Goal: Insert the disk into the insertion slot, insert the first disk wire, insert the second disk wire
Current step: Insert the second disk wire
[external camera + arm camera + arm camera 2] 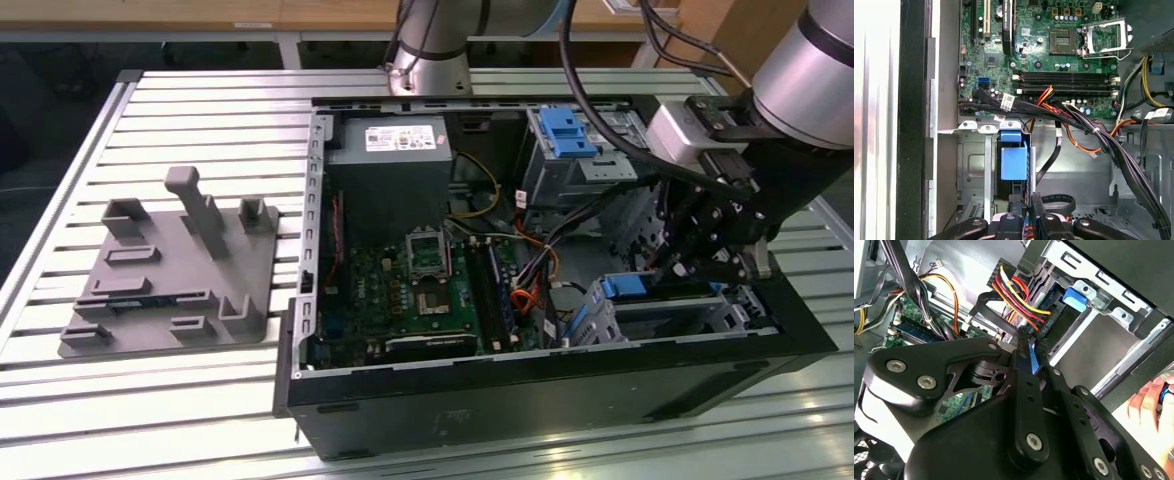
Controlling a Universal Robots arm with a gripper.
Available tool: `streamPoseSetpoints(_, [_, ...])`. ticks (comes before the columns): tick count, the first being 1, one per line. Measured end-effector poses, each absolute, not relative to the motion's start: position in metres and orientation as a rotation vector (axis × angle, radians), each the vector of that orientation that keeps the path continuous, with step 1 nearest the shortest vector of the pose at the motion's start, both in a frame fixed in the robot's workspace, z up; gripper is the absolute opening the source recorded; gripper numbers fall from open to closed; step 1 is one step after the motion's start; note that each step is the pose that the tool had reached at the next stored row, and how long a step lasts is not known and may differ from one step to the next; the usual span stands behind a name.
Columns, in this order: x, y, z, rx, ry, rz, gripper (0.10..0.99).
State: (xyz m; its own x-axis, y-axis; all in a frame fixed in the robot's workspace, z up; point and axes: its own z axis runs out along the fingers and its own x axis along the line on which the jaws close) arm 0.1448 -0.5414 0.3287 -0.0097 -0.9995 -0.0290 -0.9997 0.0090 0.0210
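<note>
The disk (625,287) lies inside the insertion slot (721,315), a low silver cage at the case's corner on the exterior view's right. Its blue carrier (1014,160) sits between the cage walls (971,160). My gripper (687,270) hangs right over the cage, with the black fingers (1021,385) pressed together on a disk wire. That wire is a bundle of red, yellow and orange strands (1016,295) ending in a black plug at the fingertips. The plug's contact with the disk is hidden behind the fingers. A black cable loop (1056,202) lies beside my gripper (1025,200).
The taller grey bay with a blue latch (567,135) stands behind the cage. Black cable bundles (1094,127) cross between the motherboard (427,285) and the cage. A grey fixture plate (167,270) lies on the slatted table outside the case. A person's hand (1146,400) shows beyond the case edge.
</note>
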Motion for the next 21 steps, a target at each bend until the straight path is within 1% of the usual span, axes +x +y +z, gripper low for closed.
streamPoseSetpoints(8, [0.145,-0.541,0.328,-2.207,2.227,0.055,0.212])
streamPoseSetpoints(10, [0.145,-0.541,0.333,-2.207,2.227,0.055,0.329])
streamPoseSetpoints(11, [0.145,-0.541,0.337,-2.207,2.227,0.055,0.329])
streamPoseSetpoints(12, [0.145,-0.541,0.341,-2.207,2.227,0.055,0.392])
streamPoseSetpoints(21, [0.145,-0.540,0.382,-2.207,2.227,0.055,0.392])
